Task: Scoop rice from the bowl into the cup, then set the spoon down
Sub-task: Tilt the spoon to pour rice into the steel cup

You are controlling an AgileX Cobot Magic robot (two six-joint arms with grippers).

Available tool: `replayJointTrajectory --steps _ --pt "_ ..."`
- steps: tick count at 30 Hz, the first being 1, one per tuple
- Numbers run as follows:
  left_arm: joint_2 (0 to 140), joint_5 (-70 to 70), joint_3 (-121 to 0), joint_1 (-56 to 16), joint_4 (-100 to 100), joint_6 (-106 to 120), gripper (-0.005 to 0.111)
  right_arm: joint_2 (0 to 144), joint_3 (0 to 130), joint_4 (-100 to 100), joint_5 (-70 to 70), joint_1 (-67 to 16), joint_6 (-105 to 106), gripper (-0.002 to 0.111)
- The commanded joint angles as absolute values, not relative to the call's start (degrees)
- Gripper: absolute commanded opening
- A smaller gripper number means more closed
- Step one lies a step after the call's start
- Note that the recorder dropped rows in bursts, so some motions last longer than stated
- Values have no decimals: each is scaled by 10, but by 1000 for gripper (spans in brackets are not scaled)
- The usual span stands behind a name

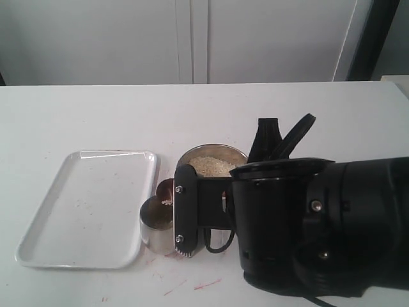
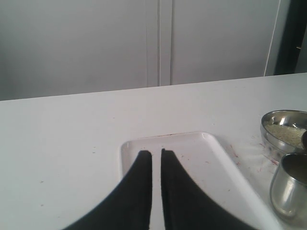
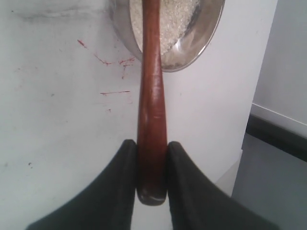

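Exterior view: tray (image 1: 83, 204) beside cup (image 1: 155, 233), arm (image 1: 307, 224) blocking bowl (image 1: 211, 149).

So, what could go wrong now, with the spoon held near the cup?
1. The right gripper clamps the spoon at the very end of its handle, so the spoon may swivel when it is tipped.
2. The cup is narrow and the spoon's round end sits at its rim; grains may fall on the table.
3. The cup stands close to the bowl; a sweep could knock it.
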State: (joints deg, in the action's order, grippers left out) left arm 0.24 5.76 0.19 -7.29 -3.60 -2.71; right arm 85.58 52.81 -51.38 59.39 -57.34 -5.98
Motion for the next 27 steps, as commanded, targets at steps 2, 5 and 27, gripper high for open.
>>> replayJointTrajectory --steps 2,5,27 --pt "0 60 0 -74 -38 -28 14 856 525 -514 587 -576 -63 0" --pt "0 60 0 -74 -38 -28 14 856 525 -531 607 -576 -68 0" --pt "0 60 0 -74 -38 -28 14 856 525 -532 604 -577 -71 0"
